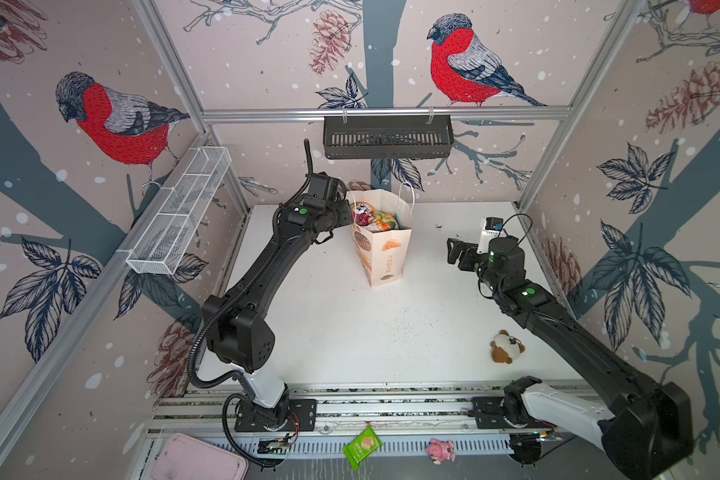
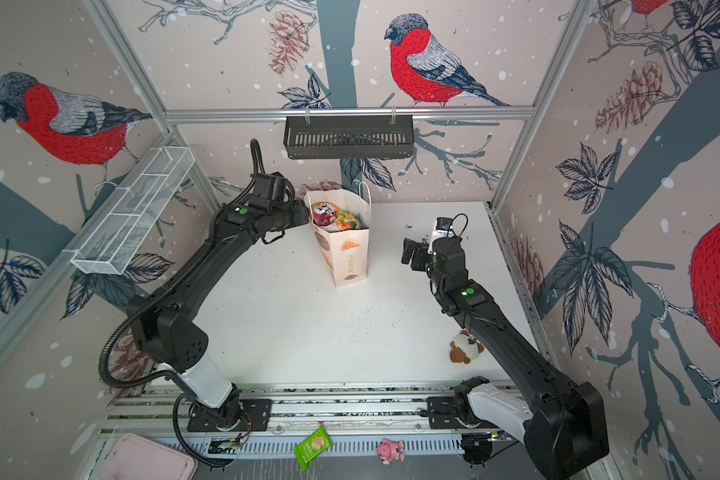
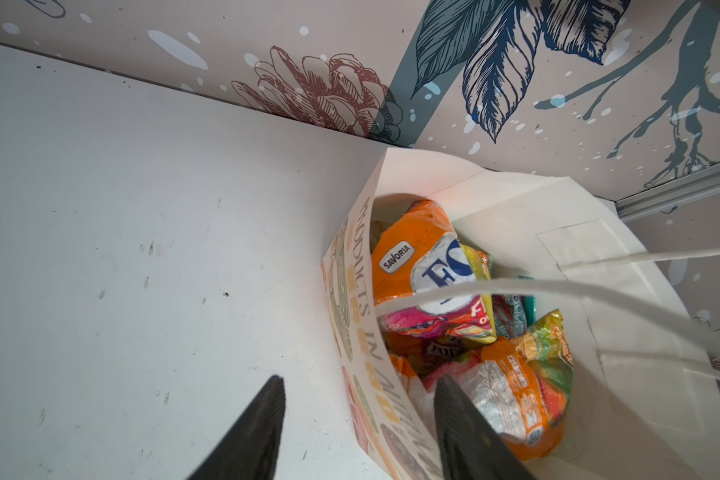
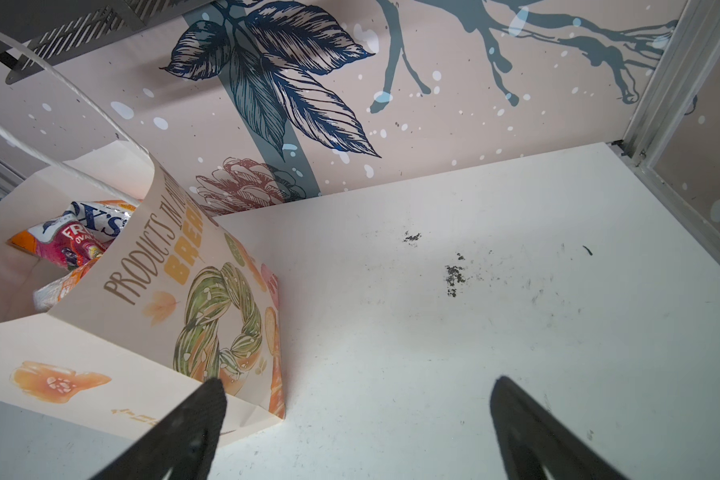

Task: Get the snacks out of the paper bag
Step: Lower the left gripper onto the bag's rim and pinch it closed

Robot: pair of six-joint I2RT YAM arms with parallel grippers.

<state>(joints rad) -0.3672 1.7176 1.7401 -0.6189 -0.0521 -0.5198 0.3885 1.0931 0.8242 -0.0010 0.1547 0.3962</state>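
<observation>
White worktop (image 1: 350, 332) is mostly bare, so there is plenty of room to set things down from 3 through 6 to 9 o'clock. The cream paper bag (image 1: 385, 257) stands upright at 12 o'clock, close to the back wall (image 1: 267, 174), with its mouth open upward.

The left end effector (image 3: 359, 380) is at the bag's 9 o'clock rim. Its jaws are partly spread and straddle the paper wall, one finger outside and one inside just above the packets, pinching nothing. The right end effector (image 4: 359, 379) is spread wide and empty at the bag's 3 o'clock. It sits high beside the bag, and no fingertip brushes the lower corner.

The snacks (image 1: 375, 220) are all inside, heaped to just below the rim, so the emptying has not produced a packet yet. This looks like the reach-in for the first one.

Next, the left jaws likely need to clear the wall toward the bag's centre, drop onto one crinkly packet such as the orange packet (image 3: 412, 249), and close on a fold. The right arm could steady the light bag.

A white cord handle (image 3: 558, 291) crosses the mouth and could snag on the lift. A brown-and-white plush toy (image 1: 506, 347) lies at 4 o'clock, well apart.
</observation>
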